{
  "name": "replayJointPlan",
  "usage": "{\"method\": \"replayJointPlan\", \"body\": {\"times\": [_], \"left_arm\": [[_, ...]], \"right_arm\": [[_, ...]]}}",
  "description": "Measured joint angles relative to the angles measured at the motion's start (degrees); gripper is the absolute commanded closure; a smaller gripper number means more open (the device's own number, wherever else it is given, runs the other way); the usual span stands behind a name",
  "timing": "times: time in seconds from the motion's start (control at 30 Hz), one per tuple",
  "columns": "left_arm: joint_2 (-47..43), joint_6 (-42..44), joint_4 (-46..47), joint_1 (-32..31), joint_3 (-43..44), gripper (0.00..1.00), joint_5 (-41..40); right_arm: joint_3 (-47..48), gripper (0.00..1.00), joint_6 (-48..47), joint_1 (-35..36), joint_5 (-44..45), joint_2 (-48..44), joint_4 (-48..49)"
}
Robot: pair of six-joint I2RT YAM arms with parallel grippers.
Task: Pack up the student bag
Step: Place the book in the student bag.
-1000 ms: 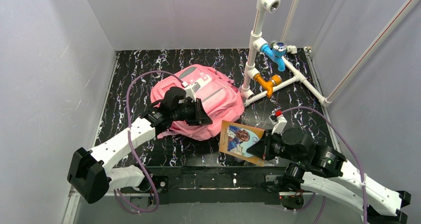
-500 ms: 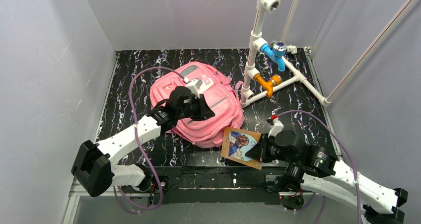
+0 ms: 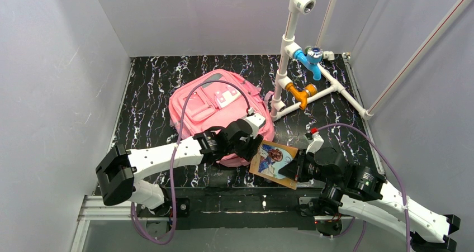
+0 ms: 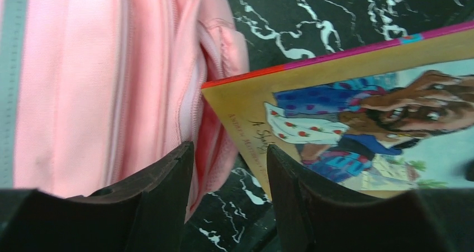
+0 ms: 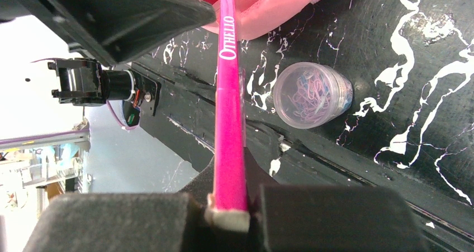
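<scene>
The student bag [image 3: 212,102] is a pink backpack lying flat mid-table, front pockets up. My left gripper [image 3: 255,149] is open at the bag's near right edge. In the left wrist view the bag's pink zipper lip [image 4: 215,123] lies between the spread fingers [image 4: 162,199], not clamped. My right gripper [image 3: 295,168] is shut on a thin picture book [image 3: 274,158] and holds it tilted, its far corner touching the bag's edge. The book's pink spine [image 5: 229,95] runs up from the shut jaws toward the bag [image 5: 268,6]. The book's cover [image 4: 346,112] fills the right of the left wrist view.
A clear plastic jar of paper clips [image 5: 316,94] stands on the black marbled table under the book, near the front edge. A white pipe frame [image 3: 288,45] with a blue valve [image 3: 310,59] and an orange valve [image 3: 299,93] stands at the back right. Grey walls close in three sides.
My left arm has swung from above the bag's middle down to its near right edge, beside the book. My right gripper has held the book almost still by the bag.
</scene>
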Motion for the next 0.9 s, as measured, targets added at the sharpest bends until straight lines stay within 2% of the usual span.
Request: {"method": "replayJointPlan", "body": {"times": [0.17,0.33,0.47,0.7,0.8,0.9], "left_arm": [[0.0,1.1,-0.4,-0.2,0.0,0.57,-6.1],[-2.0,1.1,0.3,-0.2,-1.4,0.47,-9.6],[-3.3,1.1,1.1,-0.1,-2.8,0.48,-11.8],[1.5,0.9,1.2,-0.1,-2.7,0.51,-10.1],[3.0,0.9,1.4,-0.1,-2.7,0.58,-9.1],[3.1,0.9,1.8,-0.1,-2.7,0.54,-9.1]], "right_arm": [[0.5,0.99,-0.1,0.0,1.1,-0.7,-0.9],[0.5,0.99,0.1,0.0,1.1,-2.0,-0.8],[0.5,0.99,0.0,0.0,1.0,-1.9,-0.7],[0.5,0.99,0.0,0.0,1.0,-0.6,-0.7],[0.5,0.99,0.0,0.0,1.0,-0.6,-0.7],[0.5,0.99,0.0,0.0,1.0,-0.6,-0.8]]}}
